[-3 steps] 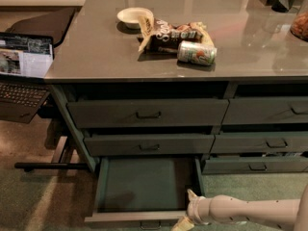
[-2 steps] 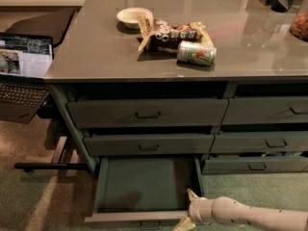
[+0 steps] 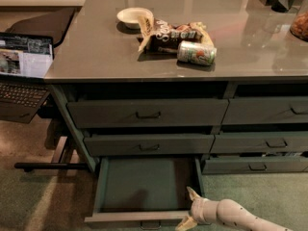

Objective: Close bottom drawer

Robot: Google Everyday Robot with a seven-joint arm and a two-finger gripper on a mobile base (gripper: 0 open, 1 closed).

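The bottom drawer (image 3: 144,183) of the left stack stands pulled far out, its plain green floor bare and its low front panel (image 3: 134,219) along the lower frame edge. My gripper (image 3: 188,208) reaches in from the lower right on a cream arm. It sits at the drawer's front right corner. One fingertip (image 3: 192,193) points up over the right side wall, the other (image 3: 184,224) lies by the front panel, so the fingers are spread apart and hold nothing.
Two taller drawers (image 3: 147,112) above are slightly out. More drawers (image 3: 255,164) stand to the right. On the grey countertop (image 3: 86,47) lie a bowl (image 3: 133,16), snack bags (image 3: 168,32) and a can (image 3: 196,53). A laptop (image 3: 24,71) sits at left on a side stand.
The arm has swung down towards the lower frame edge, with the gripper staying at the drawer's front right corner. The drawer has not visibly moved.
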